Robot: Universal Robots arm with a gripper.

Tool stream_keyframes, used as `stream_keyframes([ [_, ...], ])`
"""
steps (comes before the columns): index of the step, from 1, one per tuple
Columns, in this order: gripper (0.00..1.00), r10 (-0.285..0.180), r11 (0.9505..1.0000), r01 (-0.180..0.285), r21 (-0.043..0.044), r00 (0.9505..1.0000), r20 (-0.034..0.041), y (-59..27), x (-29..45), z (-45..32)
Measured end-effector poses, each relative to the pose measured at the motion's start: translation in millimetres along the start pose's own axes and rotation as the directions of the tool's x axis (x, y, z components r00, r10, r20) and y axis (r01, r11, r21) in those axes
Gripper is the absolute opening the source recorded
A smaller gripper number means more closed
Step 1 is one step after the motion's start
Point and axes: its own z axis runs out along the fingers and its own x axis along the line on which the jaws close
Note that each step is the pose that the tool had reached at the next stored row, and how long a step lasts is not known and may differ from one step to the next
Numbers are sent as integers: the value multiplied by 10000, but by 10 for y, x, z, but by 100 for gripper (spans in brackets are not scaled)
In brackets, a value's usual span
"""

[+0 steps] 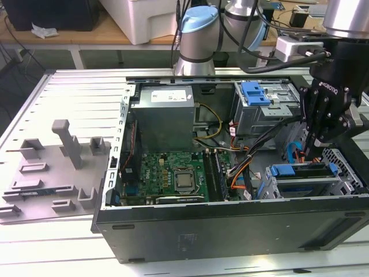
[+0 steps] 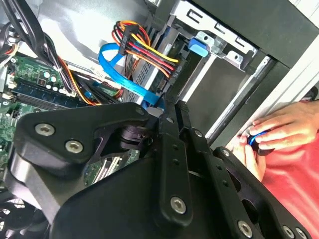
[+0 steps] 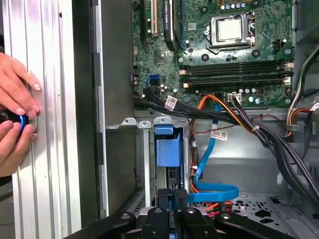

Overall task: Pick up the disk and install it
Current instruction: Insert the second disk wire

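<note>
My exterior view is evenly lit from overhead, bright enough that the ribbed table [image 1: 69,92] washes nearly white at its far edge, while the computer case [image 1: 230,225] front stays dark with little detail. Shadows inside the case are soft. In the second wrist view the gripper [image 2: 167,117] body sits too close and reads slightly soft, and the metal panel behind it glares pale. The first wrist view is crisp on the motherboard [image 3: 219,45], with mild glare on the aluminium slats.
</note>
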Motion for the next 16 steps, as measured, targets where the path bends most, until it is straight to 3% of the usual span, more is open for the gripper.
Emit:
stream_keyframes([
  [4, 16, 3, 10000, -3, -3, 10000, 98, -27, -2, 12],
  [16, 16, 1, 10000, -1, -3, 9999, 110, -27, -7, 41],
])
